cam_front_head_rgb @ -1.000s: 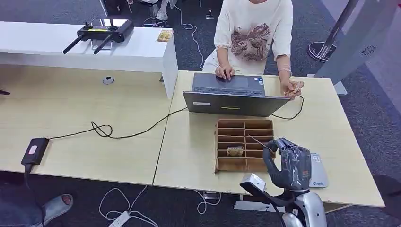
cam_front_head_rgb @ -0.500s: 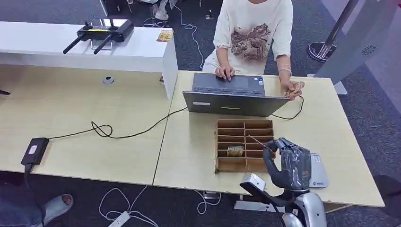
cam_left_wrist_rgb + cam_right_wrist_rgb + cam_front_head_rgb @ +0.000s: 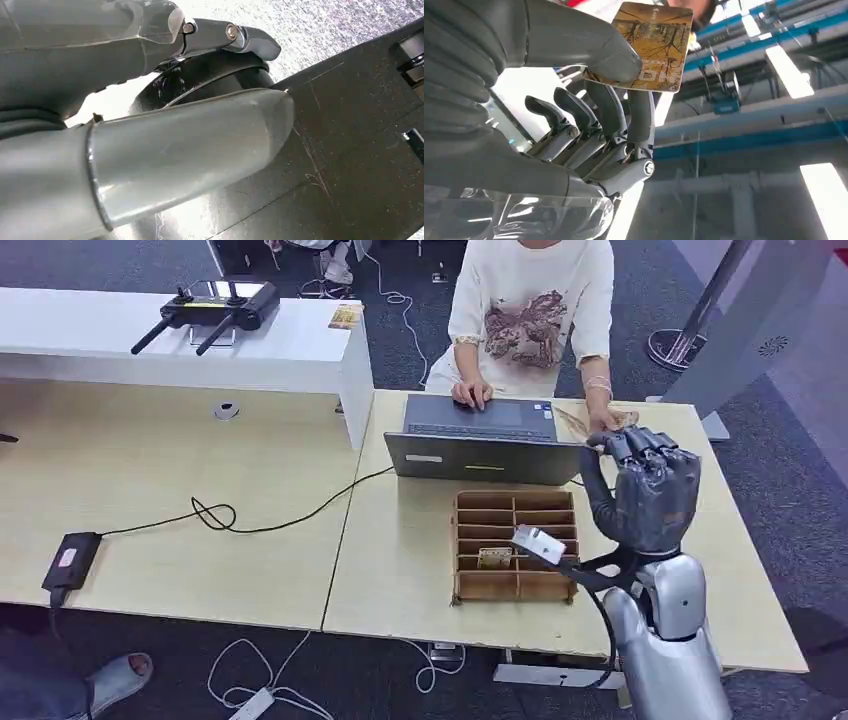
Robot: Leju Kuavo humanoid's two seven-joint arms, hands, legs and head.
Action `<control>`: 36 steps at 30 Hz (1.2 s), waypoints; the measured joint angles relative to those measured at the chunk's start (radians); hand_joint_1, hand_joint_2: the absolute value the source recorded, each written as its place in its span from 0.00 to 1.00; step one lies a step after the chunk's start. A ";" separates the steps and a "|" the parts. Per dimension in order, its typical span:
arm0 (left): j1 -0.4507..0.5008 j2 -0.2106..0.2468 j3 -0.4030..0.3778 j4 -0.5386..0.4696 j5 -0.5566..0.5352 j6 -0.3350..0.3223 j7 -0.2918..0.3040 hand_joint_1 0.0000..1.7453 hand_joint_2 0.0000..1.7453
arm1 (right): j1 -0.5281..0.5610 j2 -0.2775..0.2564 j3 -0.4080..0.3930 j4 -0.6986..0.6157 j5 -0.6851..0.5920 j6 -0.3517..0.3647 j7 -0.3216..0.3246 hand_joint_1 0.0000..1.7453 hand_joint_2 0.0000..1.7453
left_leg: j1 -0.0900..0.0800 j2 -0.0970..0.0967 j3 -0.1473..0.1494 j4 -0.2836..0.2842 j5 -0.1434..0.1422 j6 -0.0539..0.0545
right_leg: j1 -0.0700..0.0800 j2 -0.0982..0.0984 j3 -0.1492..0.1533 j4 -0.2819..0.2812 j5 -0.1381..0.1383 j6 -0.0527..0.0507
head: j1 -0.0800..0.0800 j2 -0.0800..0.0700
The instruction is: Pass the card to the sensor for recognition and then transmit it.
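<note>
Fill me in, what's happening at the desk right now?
The right hand is raised over the desk, pinching the card between thumb and fingers, close to the hand of the person seated behind the laptop. Another card sits in the wooden organizer. The left hand hangs low, holding nothing visible.

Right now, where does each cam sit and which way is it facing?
Head: high on the body, looking forward and down at the desk; right hand and arm show.
Left wrist: behind the left hand, facing floor.
Right wrist: behind the right hand, facing up at ceiling lights.
Shared by head and right wrist: the card pinched in that hand.
</note>
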 joint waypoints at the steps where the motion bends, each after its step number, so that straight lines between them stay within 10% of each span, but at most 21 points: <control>1: 0.000 0.000 0.000 0.000 0.000 0.000 0.000 0.00 0.00 | -0.023 -0.002 0.007 0.015 0.000 0.000 0.000 1.00 1.00 | 0.000 0.000 0.000 0.000 0.000 0.000 | 0.000 0.000 0.000 0.000 0.000 0.000 | 0.000 0.000; 36: 0.001 -0.004 0.014 0.000 0.021 0.020 -0.001 0.00 0.00 | -0.011 -0.018 0.073 0.081 -0.106 -0.001 -0.010 1.00 1.00 | 0.000 -0.002 -0.001 0.000 -0.002 -0.002 | 0.001 -0.001 -0.001 0.000 -0.002 -0.001 | 0.000 0.000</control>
